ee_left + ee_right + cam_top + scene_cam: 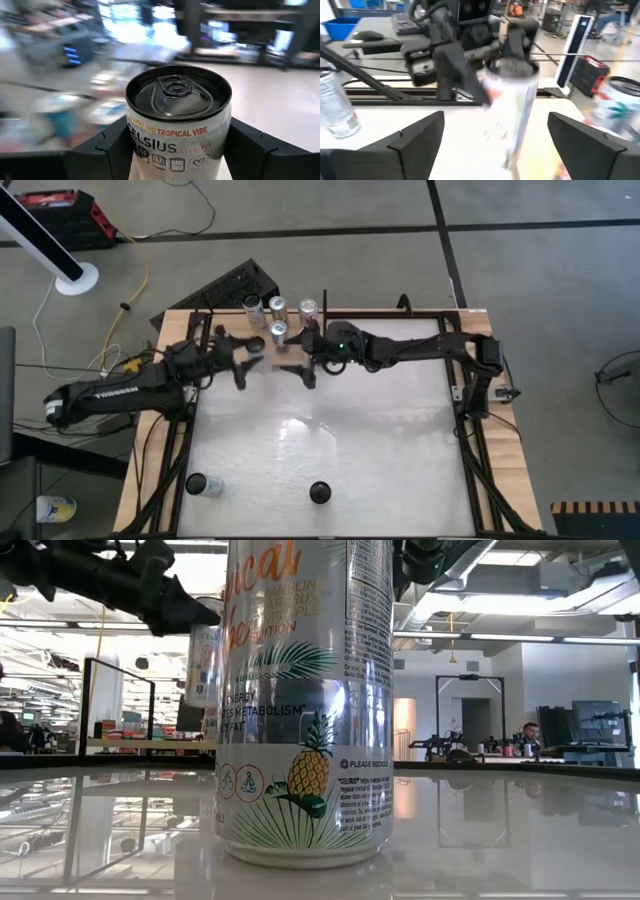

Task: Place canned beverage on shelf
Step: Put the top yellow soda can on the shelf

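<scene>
From overhead I see both arms meeting over the far middle of the white table (330, 440). My left gripper (243, 360) holds a canned beverage (177, 125): in the left wrist view the can sits upright between the two dark fingers (107, 147), which press its sides, so these jaws are clamped on it. The label reads Celsius, sparkling tropical vibe, and its pull tab is unopened.

My right gripper (300, 365) faces the left one from the right, just beside it. In the right wrist view its fingers (420, 132) stand wide apart with nothing between them, and the held can appears blurred just beyond them.

The shelf (285, 315) lies at the table's far edge, beyond both grippers. Four cans (279, 308) stand on it. The held can is short of the shelf.

At the near edge, one can (319, 493) stands upright close to the low camera, and another can (204, 486) stands to its left.
</scene>
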You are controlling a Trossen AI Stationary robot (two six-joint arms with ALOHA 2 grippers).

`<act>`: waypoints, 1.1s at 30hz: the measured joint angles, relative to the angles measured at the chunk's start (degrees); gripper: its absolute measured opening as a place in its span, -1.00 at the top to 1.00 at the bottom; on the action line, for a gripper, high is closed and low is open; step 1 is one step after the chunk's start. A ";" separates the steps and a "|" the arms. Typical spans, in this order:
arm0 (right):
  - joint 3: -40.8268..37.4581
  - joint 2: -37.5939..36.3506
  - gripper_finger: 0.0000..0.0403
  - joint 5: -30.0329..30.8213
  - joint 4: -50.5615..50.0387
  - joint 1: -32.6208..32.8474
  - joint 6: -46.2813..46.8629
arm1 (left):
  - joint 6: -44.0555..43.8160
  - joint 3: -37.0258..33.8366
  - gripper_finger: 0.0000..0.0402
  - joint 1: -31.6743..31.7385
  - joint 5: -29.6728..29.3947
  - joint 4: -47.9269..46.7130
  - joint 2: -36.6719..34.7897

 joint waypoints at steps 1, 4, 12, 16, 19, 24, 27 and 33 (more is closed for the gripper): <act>0.00 -0.37 -0.87 0.00 -0.48 -0.18 -0.01 | 0.97 0.00 -0.12 1.31 -1.63 -0.72 -1.17; 0.00 -1.08 -0.87 -0.06 -1.60 -0.42 -0.06 | 1.49 0.00 -0.12 6.26 -3.80 -3.31 -3.13; -0.02 -1.08 -0.87 -0.21 -1.92 -0.22 -1.00 | -2.48 0.00 -0.12 19.96 0.58 -5.45 -0.19; -0.04 -1.08 -0.87 -0.21 -2.08 -0.24 -1.04 | -3.84 -2.27 -0.12 22.61 3.04 -0.86 2.41; -0.07 -1.06 -0.87 -0.21 -2.31 -0.26 -1.06 | -5.07 -4.86 -0.12 22.83 3.45 2.75 2.53; -0.07 -1.03 -0.87 -0.21 -2.20 -0.32 -1.70 | -4.20 -5.62 -0.12 22.83 3.45 2.83 1.39; -0.07 -1.01 -0.87 -0.21 -2.20 -0.62 -1.69 | -4.02 -6.64 -0.12 22.83 3.27 3.71 1.38; -0.09 -0.97 -0.87 -0.21 -2.18 -0.72 -1.50 | -4.27 -9.09 -0.12 22.83 2.88 7.62 1.25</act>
